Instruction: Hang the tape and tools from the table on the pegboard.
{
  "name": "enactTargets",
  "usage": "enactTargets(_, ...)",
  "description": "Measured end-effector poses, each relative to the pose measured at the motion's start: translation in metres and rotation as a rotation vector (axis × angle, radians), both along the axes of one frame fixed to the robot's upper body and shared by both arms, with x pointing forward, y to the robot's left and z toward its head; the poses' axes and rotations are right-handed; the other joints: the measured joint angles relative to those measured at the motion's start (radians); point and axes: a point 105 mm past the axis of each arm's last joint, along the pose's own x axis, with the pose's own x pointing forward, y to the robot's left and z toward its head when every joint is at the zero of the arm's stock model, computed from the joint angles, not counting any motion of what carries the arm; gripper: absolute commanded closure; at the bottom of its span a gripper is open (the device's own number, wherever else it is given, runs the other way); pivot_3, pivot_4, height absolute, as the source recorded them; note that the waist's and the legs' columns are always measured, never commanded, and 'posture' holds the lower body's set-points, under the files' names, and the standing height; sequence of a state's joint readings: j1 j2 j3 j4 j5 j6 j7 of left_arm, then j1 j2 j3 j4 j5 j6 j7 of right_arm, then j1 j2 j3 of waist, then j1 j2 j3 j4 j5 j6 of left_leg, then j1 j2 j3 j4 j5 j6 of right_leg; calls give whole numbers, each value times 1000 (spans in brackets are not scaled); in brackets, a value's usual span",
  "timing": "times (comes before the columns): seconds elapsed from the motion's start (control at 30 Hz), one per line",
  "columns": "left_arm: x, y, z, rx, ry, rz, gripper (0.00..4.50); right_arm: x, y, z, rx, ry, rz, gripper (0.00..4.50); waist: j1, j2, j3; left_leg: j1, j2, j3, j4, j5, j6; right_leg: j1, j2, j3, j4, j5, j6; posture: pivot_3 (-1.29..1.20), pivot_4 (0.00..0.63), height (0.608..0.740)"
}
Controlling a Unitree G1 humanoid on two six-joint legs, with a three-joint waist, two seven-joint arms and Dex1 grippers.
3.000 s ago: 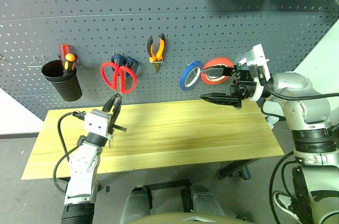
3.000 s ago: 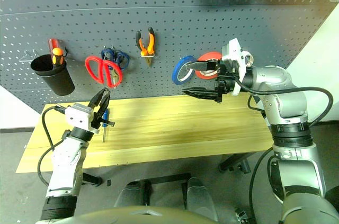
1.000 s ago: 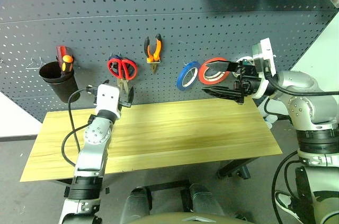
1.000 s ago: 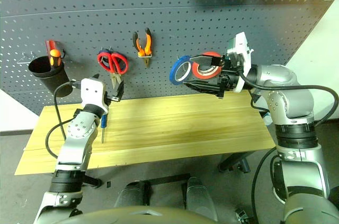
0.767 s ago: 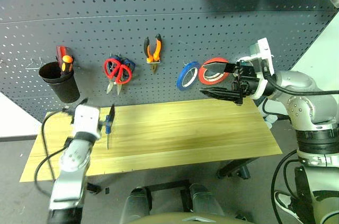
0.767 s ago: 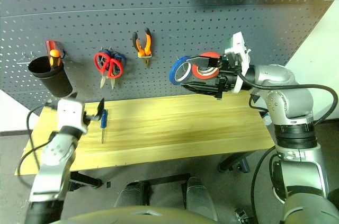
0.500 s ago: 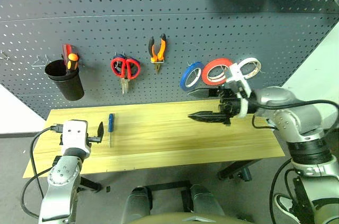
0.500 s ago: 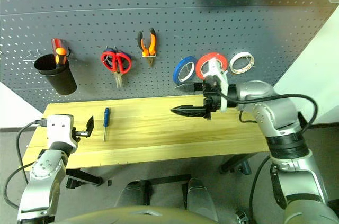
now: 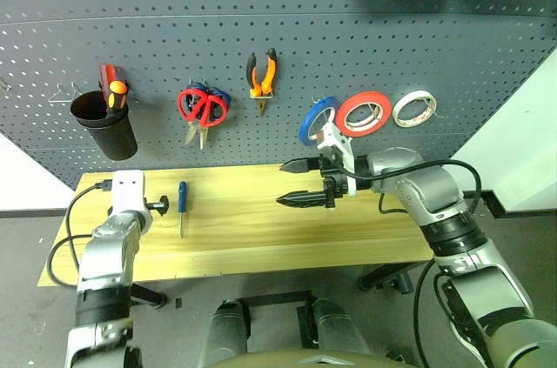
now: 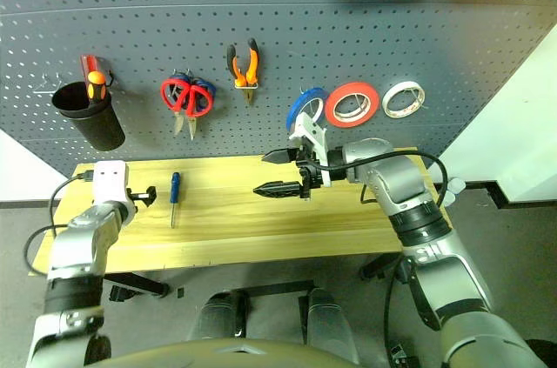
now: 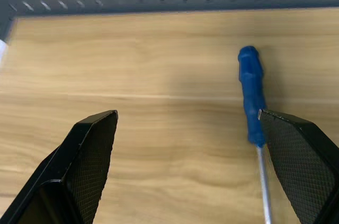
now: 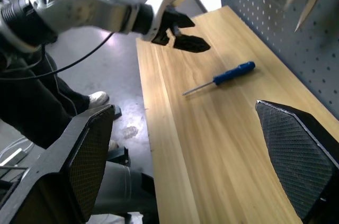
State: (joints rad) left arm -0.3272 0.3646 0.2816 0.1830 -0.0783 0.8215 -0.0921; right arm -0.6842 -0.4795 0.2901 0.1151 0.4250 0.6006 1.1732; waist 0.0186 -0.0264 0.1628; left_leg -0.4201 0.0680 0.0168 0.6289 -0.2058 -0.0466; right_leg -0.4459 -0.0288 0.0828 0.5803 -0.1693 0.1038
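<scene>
Left eye view: we see the pegboard [image 9: 261,3] across the back, the table [image 9: 261,246] against it, most of its top bare. On hooks: red scissors [image 9: 203,107], pliers [image 9: 262,76], blue roll [image 9: 315,120], red tape [image 9: 362,112], white roll [image 9: 413,108]; black cup [image 9: 104,129] at the board's left. Blue screwdriver [image 9: 181,204] lies alone near the table's left end, tip toward the front edge. Left gripper [image 9: 162,204] just beside its handle, jaws wide, empty. Right gripper [image 9: 291,183] over the table's middle, jaws wide, empty. Versus a second ago, left gripper has dropped from the scissors to the table; right has left the tape and come down leftward. No readable writing.
</scene>
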Motion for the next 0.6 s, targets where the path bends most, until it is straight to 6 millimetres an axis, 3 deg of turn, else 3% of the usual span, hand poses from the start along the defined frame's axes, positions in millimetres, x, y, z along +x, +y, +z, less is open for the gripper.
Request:
enactTargets(0.23, 27, -10, -5, -22, 94, -19, 26, 0, -2, -3, -38, -27, 20, 0, 22, -1, 14, -4, 0, -1, 0, 0, 0, -5, 1, 0, 3, -1, -1, 214, 213, 740)
enactTargets(0.43, 31, -13, -24, -98, 198, 42, 26, 1, -4, -4, -59, -36, 13, 0, 26, -4, 26, -7, 0, -1, 0, 0, 0, -8, 1, 0, 4, 0, -2, 193, 229, 740)
enactTargets(0.6, 45, -18, -22, -125, 175, 50, 26, 1, 0, -5, -57, -28, -3, 0, 24, -2, 34, -7, 0, -1, 0, 0, 0, -9, 1, 0, 4, 0, -3, 180, 249, 740)
